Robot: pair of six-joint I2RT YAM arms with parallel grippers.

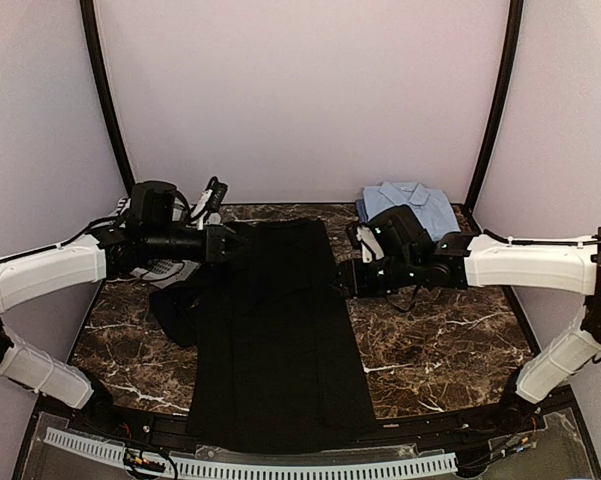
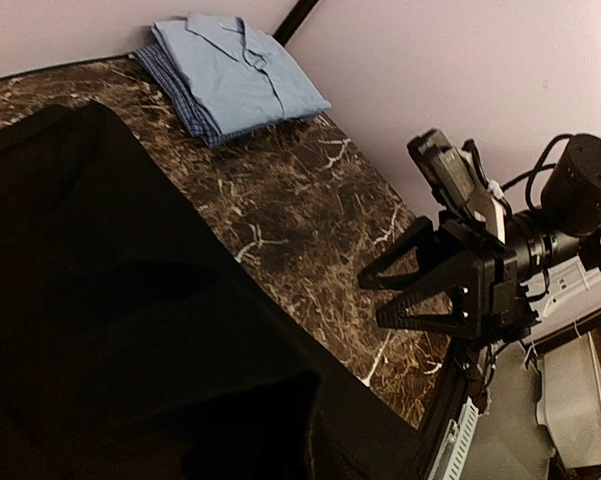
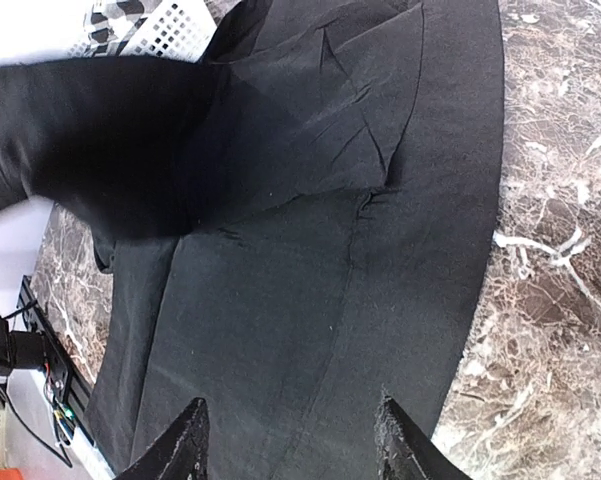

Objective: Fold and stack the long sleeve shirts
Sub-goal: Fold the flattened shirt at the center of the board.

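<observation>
The black long sleeve shirt (image 1: 280, 330) lies spread lengthwise down the middle of the marble table (image 1: 450, 340), with a sleeve bunched at its left (image 1: 180, 305). The light blue shirt (image 1: 412, 204) lies folded at the back right and also shows in the left wrist view (image 2: 235, 75). My left gripper (image 1: 228, 243) is at the black shirt's far left corner; its jaws are lost against the dark cloth (image 2: 110, 300). My right gripper (image 3: 295, 445) is open and empty, well above the black shirt (image 3: 310, 250) near its right edge (image 1: 352, 270).
A white perforated basket (image 1: 165, 268) sits at the left behind the left arm and shows in the right wrist view (image 3: 170, 25). A white cable tray (image 1: 280, 466) runs along the front edge. Black frame posts (image 1: 492, 110) stand at the back corners.
</observation>
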